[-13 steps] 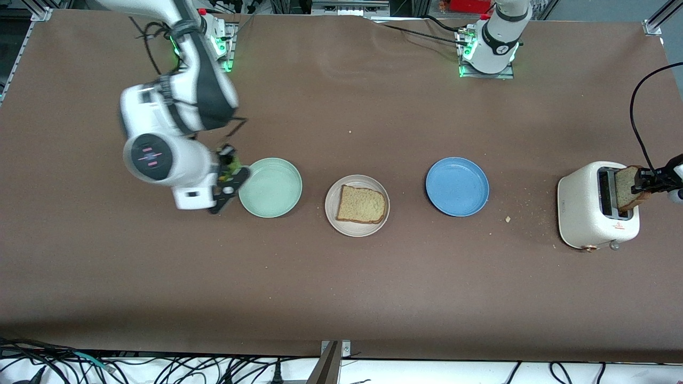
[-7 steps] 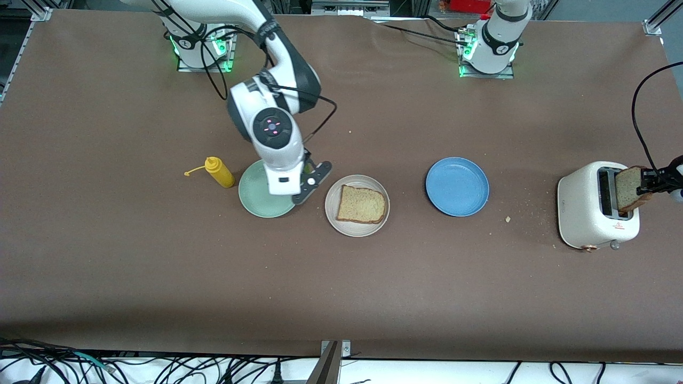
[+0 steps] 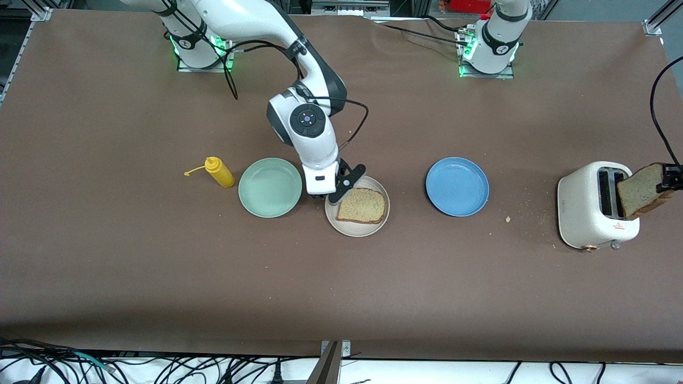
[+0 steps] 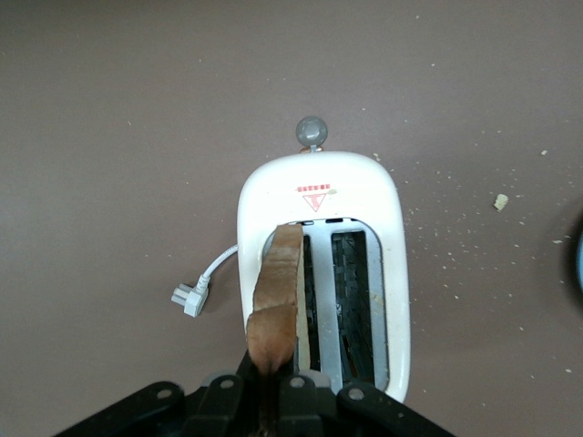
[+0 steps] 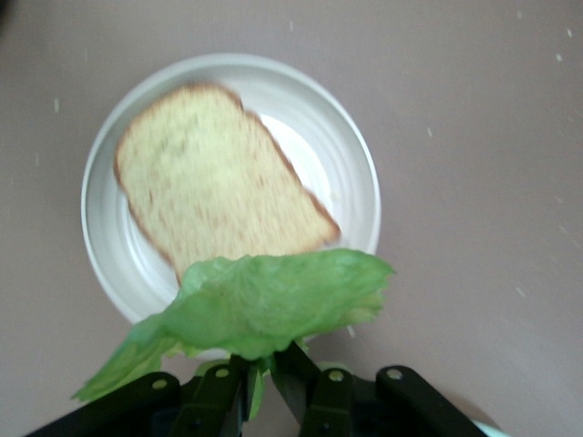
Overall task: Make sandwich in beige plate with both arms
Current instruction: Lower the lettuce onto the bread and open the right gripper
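Three plates (image 3: 457, 186) dot the brown table (image 3: 341, 277); left claw (image 3: 667, 178) grips bread (image 3: 640, 190), right claw (image 5: 260, 378) grips lettuce (image 5: 264, 305).

Brown table (image 3: 160, 277) — cables (image 3: 160, 368) along its edge.

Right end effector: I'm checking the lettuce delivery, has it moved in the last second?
Yes. The right end effector crossed from beside the mint-green plate to over the beige plate.

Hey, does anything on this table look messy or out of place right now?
Only crumbs scattered on the table between the blue plate and the toaster, whose plug lies loose, unplugged. Nothing else stands out.
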Tool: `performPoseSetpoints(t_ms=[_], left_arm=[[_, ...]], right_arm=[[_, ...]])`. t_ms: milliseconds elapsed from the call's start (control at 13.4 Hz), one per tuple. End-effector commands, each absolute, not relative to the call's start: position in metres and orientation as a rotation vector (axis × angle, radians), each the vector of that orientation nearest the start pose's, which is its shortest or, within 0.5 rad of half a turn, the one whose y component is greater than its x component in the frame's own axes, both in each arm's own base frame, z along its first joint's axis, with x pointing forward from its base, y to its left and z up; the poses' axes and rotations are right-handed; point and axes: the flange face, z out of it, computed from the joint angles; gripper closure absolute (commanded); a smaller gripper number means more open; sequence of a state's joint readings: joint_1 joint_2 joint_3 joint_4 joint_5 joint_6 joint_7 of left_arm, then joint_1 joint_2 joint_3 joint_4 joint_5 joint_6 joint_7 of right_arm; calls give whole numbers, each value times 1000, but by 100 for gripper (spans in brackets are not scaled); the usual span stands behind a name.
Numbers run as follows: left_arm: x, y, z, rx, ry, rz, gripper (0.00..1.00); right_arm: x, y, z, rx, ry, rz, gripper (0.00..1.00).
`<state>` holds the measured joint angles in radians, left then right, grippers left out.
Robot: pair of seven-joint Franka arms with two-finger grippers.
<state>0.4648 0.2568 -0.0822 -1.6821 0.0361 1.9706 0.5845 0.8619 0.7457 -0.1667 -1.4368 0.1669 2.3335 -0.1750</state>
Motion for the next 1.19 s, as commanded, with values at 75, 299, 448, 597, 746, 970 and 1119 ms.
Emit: performPoseSetpoints(t_ms=[75,299,448,597,746,970,1119], left_arm=[[600,232,496,-3061,433,-16,100],[605,224,521,-3065,443,-36,100],[606,217,530,-3071,462,-25,100],[610,200,533,-3076,504,-11,100],[610,189,530,-3132,516,6,100],[612,157,522,-3238,570,49,100],[618,117,512,-3293,643,114,100]], right_arm=[[562,517,249,-2806,-1140,-315,100],[555,534,237,-2778,-1002,-325,10],[555,534,244,-2773,-943,-308,1],[556,529,256,-2782,-949,-258,1],[558,514,288,-2816,-961,-148,1],[568,469,349,-2897,-922,24,1],[577,426,382,-2961,-860,140,1]])
